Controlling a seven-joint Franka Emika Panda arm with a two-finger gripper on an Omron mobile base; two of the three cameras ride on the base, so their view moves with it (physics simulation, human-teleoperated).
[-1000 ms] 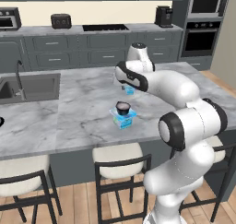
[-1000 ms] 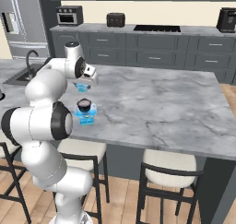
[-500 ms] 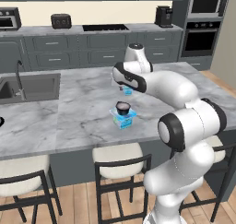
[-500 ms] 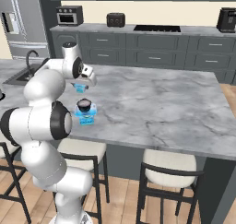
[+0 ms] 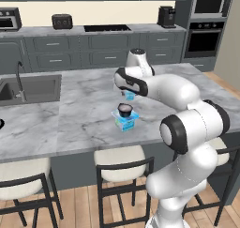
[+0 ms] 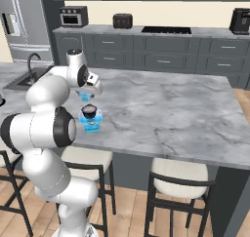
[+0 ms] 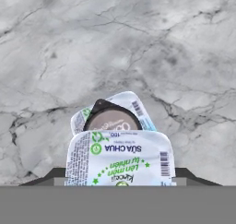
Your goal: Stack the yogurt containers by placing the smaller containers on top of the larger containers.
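**Third cup hanging over the stack, not yet set down**

Nearest the base, two stools are tucked under the near edge of the marble island.

On the island, toward the near edge, the pale blue boxy pack is standing upright. The small dark round cup is already sitting on top of it, upright and roughly centred. That counts as one of the two small containers stacked.

Just beyond the stack, on its far side and slightly higher, the gripper is pointing down. The jaws are closing around the tiny light-blue cup and carrying it clear of the marble. In the hand view its white printed lid is sitting between the two finger tips. The dark cup and a corner of the pack are peeking out past it.

Over the last second the hand is only creeping. It shifts a little sideways and a touch lower near the stack, and the jaws are not changing their width. So the grip seems steady and the carry is nearly over.

What is left, I judge, is lining the tiny cup over the dark cup's small top and lowering it. That is a narrow landing and easy to knock off.

Far left, the sink is set into the island. Along the back wall are a toaster, a coffee machine and a wall oven.
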